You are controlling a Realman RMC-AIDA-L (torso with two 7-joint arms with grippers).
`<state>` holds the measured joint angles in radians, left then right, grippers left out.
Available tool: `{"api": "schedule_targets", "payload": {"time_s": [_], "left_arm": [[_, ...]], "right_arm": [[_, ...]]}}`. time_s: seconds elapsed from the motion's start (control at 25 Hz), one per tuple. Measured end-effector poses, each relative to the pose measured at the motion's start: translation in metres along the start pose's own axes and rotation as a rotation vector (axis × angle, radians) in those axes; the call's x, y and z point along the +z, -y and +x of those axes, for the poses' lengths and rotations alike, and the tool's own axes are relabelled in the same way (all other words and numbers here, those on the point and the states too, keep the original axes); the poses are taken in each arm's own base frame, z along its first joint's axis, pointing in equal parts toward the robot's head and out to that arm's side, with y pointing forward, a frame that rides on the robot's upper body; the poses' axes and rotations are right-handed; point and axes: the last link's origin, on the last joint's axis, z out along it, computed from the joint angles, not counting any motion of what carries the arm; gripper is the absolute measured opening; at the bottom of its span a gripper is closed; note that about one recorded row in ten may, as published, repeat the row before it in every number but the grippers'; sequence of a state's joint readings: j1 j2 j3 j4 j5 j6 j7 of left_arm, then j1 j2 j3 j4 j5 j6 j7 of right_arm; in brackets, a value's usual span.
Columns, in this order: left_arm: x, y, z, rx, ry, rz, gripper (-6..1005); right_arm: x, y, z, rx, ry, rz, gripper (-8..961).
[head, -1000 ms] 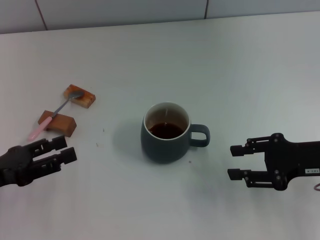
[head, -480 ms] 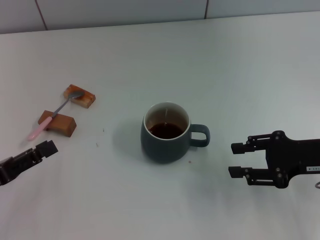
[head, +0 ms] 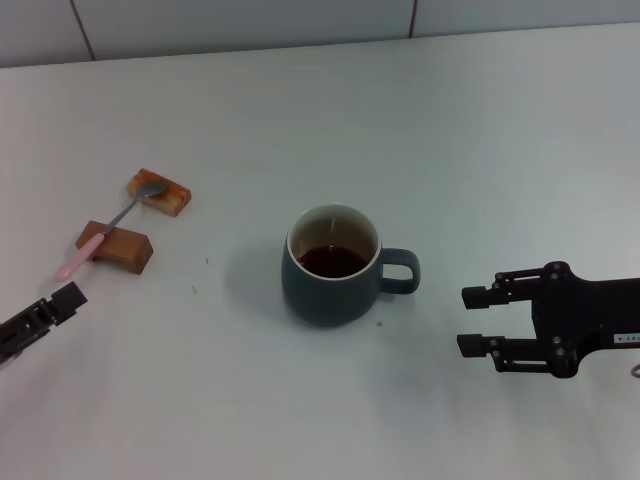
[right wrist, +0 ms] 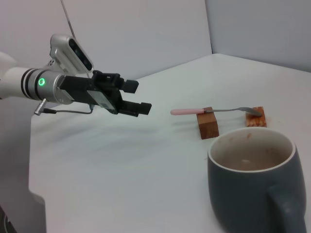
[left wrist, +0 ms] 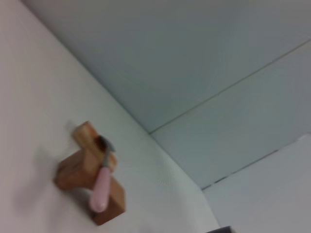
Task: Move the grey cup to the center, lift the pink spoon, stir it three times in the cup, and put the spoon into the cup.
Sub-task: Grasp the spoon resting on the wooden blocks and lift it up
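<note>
The grey cup (head: 333, 265) stands mid-counter; right pincer (head: 478, 321) gapes empty beside its handle; left pincer (right wrist: 136, 97), parted, holds nothing.

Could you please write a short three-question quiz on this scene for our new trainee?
1. True or false: the pink spoon lies across two wooden blocks.
2. Which side of the grey cup does its handle face: A) the right end effector, B) the left end effector, C) the wall?
3. Fill in: the cup holds brown ____.

Key: 1 true; 2 A; 3 liquid.
</note>
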<state>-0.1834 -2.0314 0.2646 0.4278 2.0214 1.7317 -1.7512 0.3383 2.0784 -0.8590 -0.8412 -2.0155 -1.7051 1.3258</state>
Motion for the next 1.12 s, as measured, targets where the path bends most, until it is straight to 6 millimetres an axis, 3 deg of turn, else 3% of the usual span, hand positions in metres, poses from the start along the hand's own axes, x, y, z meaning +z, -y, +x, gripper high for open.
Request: {"api": "schedule_targets", "payload": {"time_s": [0.6, 1.12], "left_arm": [[-0.005, 0.014, 0.002, -0.078, -0.014, 0.1, 739], [0.003, 0.02, 0.009, -0.112, -0.024, 0.136, 738]], "right_arm": [[0.0, -0.001, 0.0, -0.003, 0.002, -0.005, 564], [-0.001, -0.001, -0.001, -0.008, 0.005, -0.003, 564]]}}
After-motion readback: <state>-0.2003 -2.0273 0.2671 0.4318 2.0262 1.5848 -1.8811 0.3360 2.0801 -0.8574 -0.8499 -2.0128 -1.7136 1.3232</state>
